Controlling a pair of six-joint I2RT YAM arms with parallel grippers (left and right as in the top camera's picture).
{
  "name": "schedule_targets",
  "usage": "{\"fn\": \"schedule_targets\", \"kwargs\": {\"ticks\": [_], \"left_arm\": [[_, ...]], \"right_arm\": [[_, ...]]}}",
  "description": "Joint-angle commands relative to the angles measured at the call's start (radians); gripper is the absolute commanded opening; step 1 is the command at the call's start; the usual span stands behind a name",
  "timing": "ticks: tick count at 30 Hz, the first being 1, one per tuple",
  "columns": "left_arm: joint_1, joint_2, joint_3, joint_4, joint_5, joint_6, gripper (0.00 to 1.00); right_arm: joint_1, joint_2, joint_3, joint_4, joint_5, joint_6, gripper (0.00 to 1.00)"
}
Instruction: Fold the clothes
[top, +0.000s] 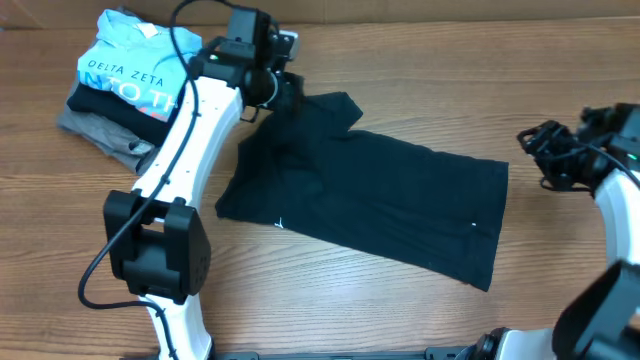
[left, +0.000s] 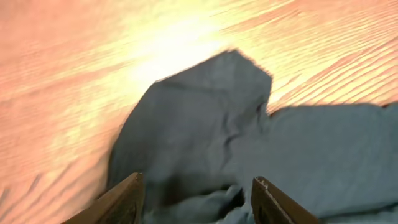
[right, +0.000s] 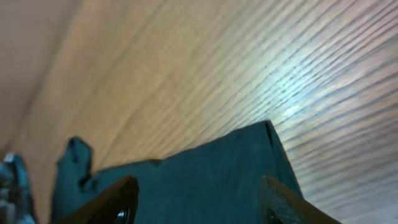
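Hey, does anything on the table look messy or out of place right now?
The dark T-shirt lies askew, slanting across the table, and its sleeve at the far left corner is bunched and wrinkled beneath the open left pincer. The rest lies fairly flat.

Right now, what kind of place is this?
Probably a robot lab workbench: a left arm and right arm at a wooden table, a dark T-shirt spread out, folded clothes stacked nearby.
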Motion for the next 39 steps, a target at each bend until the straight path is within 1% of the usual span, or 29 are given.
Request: {"fn": "schedule_targets", "kwargs": {"ticks": [1, 4, 9, 13, 17, 19, 27, 31, 36, 38, 39], "left_arm": [[-0.021, 0.050, 0.017, 0.052, -0.009, 0.020, 0.58], [-0.032, 0.125, 0.017, 0.156, 0.026, -0.011, 0.57], [-0.040, 0.240, 0.017, 0.299, 0.048, -0.084, 0.56], [-0.051, 0.317, 0.017, 0.393, 0.077, -0.110, 0.52], [-0.071, 0.349, 0.017, 0.450, 0.068, -0.104, 0.50], [-0.083, 0.356, 0.017, 0.466, 0.035, -0.100, 0.50], [-0.114, 0.399, 0.017, 0.460, -0.011, -0.067, 0.47], [-0.115, 0.413, 0.017, 0.459, -0.028, -0.068, 0.39], [-0.115, 0.410, 0.018, 0.469, -0.070, -0.070, 0.24], [-0.114, 0.407, 0.029, 0.465, -0.069, -0.093, 0.15], [-0.113, 0.407, 0.038, 0.462, -0.069, -0.095, 0.14]], "right_arm": [[0.021, 0.080, 0.006, 0.032, 0.046, 0.003, 0.65], [0.020, 0.117, 0.006, 0.058, 0.046, 0.003, 0.65], [0.020, 0.119, 0.006, 0.055, 0.046, 0.003, 0.65], [0.021, 0.119, 0.006, 0.044, 0.046, 0.004, 0.65], [0.021, 0.119, 0.006, 0.031, 0.046, 0.003, 0.65], [0.021, 0.119, 0.006, 0.024, 0.046, 0.003, 0.65], [0.021, 0.119, 0.006, 0.022, 0.047, 0.003, 0.65], [0.021, 0.119, 0.006, 0.020, 0.047, 0.003, 0.65], [0.021, 0.119, 0.006, 0.020, 0.047, 0.003, 0.65], [0.021, 0.119, 0.006, 0.021, 0.047, 0.003, 0.65], [0.021, 0.119, 0.006, 0.021, 0.047, 0.003, 0.65]]}}
